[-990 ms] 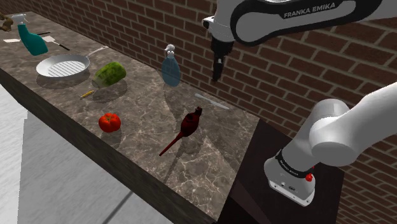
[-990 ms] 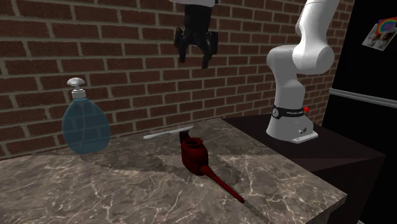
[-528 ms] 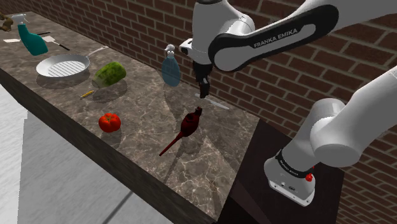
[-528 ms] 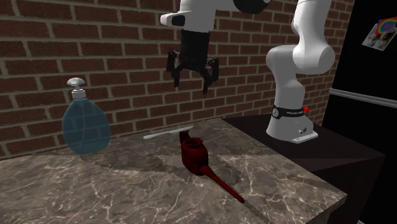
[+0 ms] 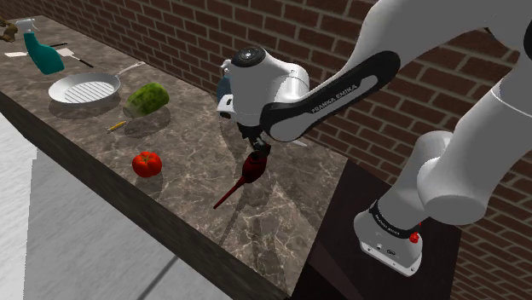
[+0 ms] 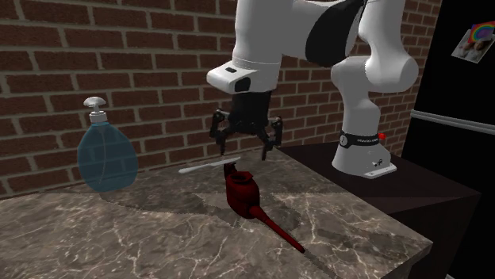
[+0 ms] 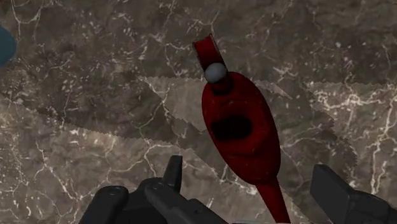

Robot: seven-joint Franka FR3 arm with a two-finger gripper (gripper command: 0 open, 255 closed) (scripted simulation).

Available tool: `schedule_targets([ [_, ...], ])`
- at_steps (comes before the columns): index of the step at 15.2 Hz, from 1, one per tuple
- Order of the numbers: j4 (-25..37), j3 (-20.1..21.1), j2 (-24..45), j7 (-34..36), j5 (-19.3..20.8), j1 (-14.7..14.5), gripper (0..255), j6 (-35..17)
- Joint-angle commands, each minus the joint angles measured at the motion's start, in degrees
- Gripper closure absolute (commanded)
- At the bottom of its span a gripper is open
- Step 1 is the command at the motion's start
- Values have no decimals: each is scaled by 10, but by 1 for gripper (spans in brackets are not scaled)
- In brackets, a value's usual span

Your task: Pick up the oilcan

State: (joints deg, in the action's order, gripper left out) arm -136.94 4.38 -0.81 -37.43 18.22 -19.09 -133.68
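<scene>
The step in hand is the approach, I judge: the gripper (image 6: 244, 150) hangs just above the oilcan (image 6: 240, 193) and does not touch it. Its two fingers (image 7: 173, 173) stand wide apart and hold nothing. In the wrist view the round body of the oilcan (image 7: 242, 127) lies between them, with free space on each side.

The dark red oilcan (image 5: 253, 166) lies on the marble counter (image 5: 192, 128), toward its right end in the shoulder view, not far from the brick wall. Its long thin spout points to the near edge.

The next move calls for a straight descent until the fingers are on both sides of the body, and then closing on it (the body seems a better place than the thin spout, which could slip).

Counted on the counter:
- one oilcan
- one blue soap bottle (image 6: 105, 154) by the wall
- one thin white stick (image 6: 208, 166) behind the oilcan
- one tomato (image 5: 147, 163)
- one green vegetable (image 5: 147, 99)
- one pan (image 5: 83, 88)
- one teal spray bottle (image 5: 41, 53) at the far left
</scene>
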Motion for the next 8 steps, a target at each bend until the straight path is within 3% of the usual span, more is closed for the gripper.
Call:
schedule_targets([
  [1, 0, 7, 32, -15, 22, -7, 0, -24],
  [4, 1, 18, 78, -26, 60, -20, 0, -55],
  [8, 0, 15, 102, -13, 76, -22, 0, -76],
])
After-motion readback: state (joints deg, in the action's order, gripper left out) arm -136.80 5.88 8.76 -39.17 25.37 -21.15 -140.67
